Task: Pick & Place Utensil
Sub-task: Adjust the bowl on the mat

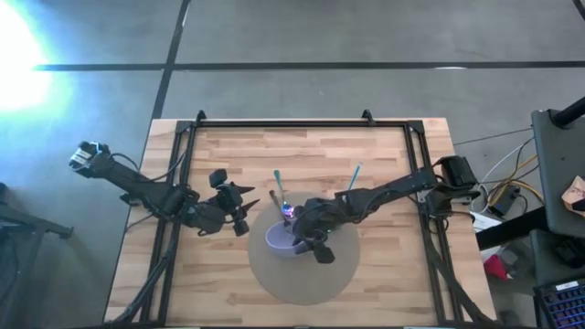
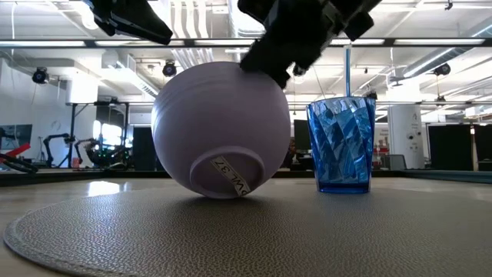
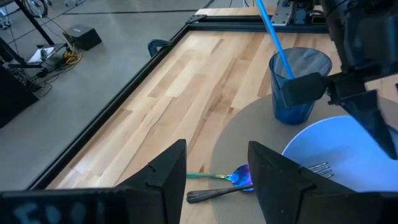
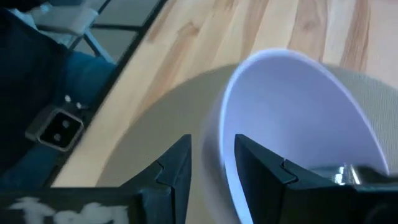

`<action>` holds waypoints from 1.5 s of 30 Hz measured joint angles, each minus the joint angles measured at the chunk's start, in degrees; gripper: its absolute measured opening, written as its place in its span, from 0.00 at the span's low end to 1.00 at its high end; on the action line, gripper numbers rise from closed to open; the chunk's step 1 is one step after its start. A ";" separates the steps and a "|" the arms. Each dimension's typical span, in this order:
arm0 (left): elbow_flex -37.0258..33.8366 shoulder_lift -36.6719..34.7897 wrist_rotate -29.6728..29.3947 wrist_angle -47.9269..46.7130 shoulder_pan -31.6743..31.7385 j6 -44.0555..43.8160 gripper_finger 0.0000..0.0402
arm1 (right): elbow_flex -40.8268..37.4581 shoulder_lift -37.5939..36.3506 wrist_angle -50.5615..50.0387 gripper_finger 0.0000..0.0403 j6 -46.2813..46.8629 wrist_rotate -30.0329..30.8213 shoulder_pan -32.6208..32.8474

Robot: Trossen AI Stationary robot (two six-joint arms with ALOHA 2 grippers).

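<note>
Lavender bowl (image 2: 223, 131) tilted, rim pinched by right end effector (image 1: 313, 239), left end effector (image 1: 239, 208) spread beside

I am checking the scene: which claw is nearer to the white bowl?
Right. The right claw grips the tilted white plastic bowl at its rim; the left claw hovers open beside it, apart.

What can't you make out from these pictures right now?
- Right gripper: in the high view the arm covers its hold on the bowl; the low view crops it.
- Fork: only the tines and handle show; the left gripper hides the middle.
- Cup: the contents besides the blue stick are unreadable.
</note>
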 joint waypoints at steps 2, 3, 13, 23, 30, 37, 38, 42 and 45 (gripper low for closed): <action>0.00 0.00 0.00 -0.02 0.00 0.00 0.41 | 0.39 -0.06 0.14 0.27 0.14 -1.32 0.00; 0.00 0.00 0.00 0.01 0.00 0.00 0.41 | 0.42 -0.06 -0.10 0.26 0.14 -1.96 0.00; 0.00 0.00 0.00 0.00 0.00 -0.30 0.41 | 0.48 0.12 -1.80 0.08 -0.07 -2.30 0.00; 0.00 0.00 3.65 -2.10 1.37 -4.95 0.41 | 0.48 0.18 -2.79 0.03 -1.43 -2.49 0.04; 0.00 0.00 7.05 -6.15 5.93 -8.56 0.41 | 0.48 0.18 -5.35 0.03 -3.02 -2.67 0.03; -1.26 0.00 13.67 -6.40 10.97 -8.96 0.41 | 0.48 0.18 -7.43 0.03 -7.79 -2.79 1.24; -1.63 0.00 14.45 -6.36 11.70 -8.98 0.41 | 0.48 0.18 -7.81 0.03 -8.84 -2.83 1.61; -2.80 0.00 18.42 -6.47 14.54 -9.05 0.41 | 0.48 0.18 -9.05 0.03 -13.04 -2.54 3.43; -3.24 0.00 21.04 -6.43 16.27 -9.02 0.41 | 0.48 0.18 -9.06 0.03 -16.37 -0.60 5.05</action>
